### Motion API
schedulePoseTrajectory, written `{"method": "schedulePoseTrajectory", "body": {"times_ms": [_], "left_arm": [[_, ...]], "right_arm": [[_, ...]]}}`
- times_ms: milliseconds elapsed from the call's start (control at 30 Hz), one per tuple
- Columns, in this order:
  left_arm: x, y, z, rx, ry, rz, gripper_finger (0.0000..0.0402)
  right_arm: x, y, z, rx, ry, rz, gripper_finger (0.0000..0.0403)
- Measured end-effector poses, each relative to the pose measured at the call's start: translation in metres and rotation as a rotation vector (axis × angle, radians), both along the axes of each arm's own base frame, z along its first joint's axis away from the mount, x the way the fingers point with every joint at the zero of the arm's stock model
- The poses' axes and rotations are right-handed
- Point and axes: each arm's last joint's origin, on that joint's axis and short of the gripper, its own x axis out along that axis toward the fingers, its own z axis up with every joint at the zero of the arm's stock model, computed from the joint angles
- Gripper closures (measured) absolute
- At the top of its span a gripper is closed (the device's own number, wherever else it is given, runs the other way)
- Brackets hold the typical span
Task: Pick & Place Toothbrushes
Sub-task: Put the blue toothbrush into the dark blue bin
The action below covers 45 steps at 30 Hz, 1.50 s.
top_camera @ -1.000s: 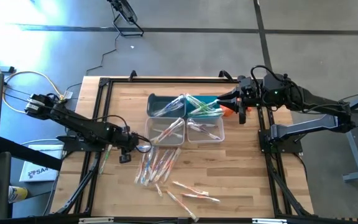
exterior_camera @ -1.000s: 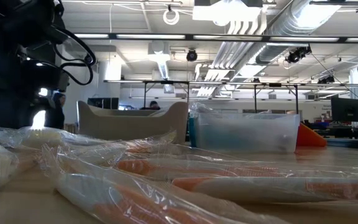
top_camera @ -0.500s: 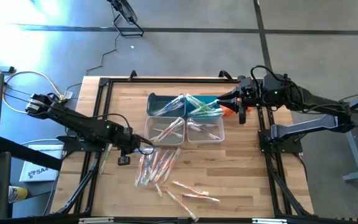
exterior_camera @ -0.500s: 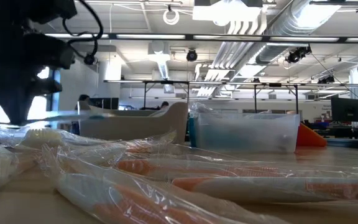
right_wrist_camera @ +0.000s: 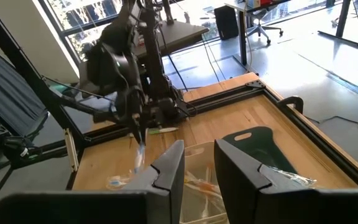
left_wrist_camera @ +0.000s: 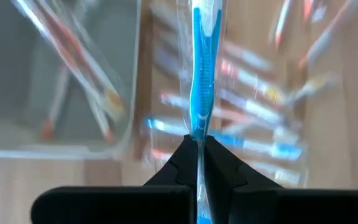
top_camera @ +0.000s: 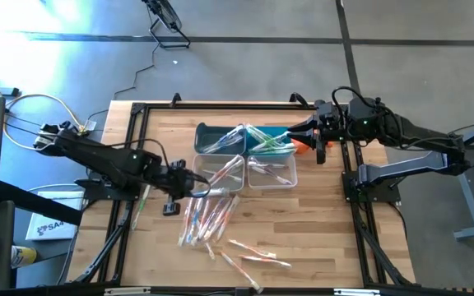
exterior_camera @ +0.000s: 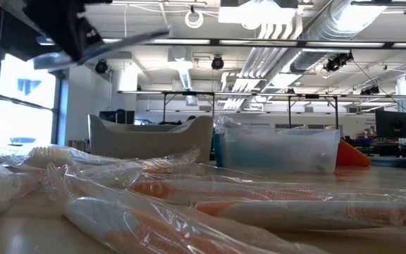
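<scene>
Above the loose pile (top_camera: 208,218), left gripper (left_wrist_camera: 197,142) pinches one blue toothbrush (left_wrist_camera: 201,74) near its end; slippery wrapper may slide free. Right gripper (right_wrist_camera: 199,163) waits, part-open, empty.

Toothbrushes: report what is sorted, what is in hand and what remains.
Done: several toothbrushes already lie in the bins. In hand: the left gripper is shut on a blue toothbrush, lifted above the table. Left: a loose pile of toothbrushes on the wood. The right gripper waits beside the bins.
</scene>
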Motion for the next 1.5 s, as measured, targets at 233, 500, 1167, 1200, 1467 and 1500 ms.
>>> {"method": "schedulePoseTrajectory", "body": {"times_ms": [233, 500, 1167, 1200, 1467, 1500], "left_arm": [[0.006, 0.003, 0.048, 0.071, -0.159, 0.096, 0.04], [0.005, 0.005, 0.093, 0.077, -0.304, 0.149, 0.04], [0.01, 0.047, 0.099, 0.165, -0.269, 0.264, 0.04], [0.011, 0.051, 0.098, 0.168, -0.266, 0.267, 0.04], [0.032, 0.082, 0.081, 0.217, -0.169, 0.245, 0.04], [0.036, 0.086, 0.077, 0.222, -0.152, 0.237, 0.04]], "right_arm": [[0.0, 0.0, 0.0, 0.0, 0.0, 0.0, 0.0322], [0.0, 0.0, 0.0, 0.0, 0.0, 0.001, 0.0322], [0.0, 0.0, 0.0, 0.0, 0.0, 0.001, 0.0322], [0.0, 0.0, 0.0, 0.0, 0.0, 0.001, 0.0322], [0.0, 0.0, 0.0, 0.0, 0.003, 0.001, 0.0322], [0.0, 0.0, 0.0, 0.0, 0.004, 0.0, 0.0322]]}}
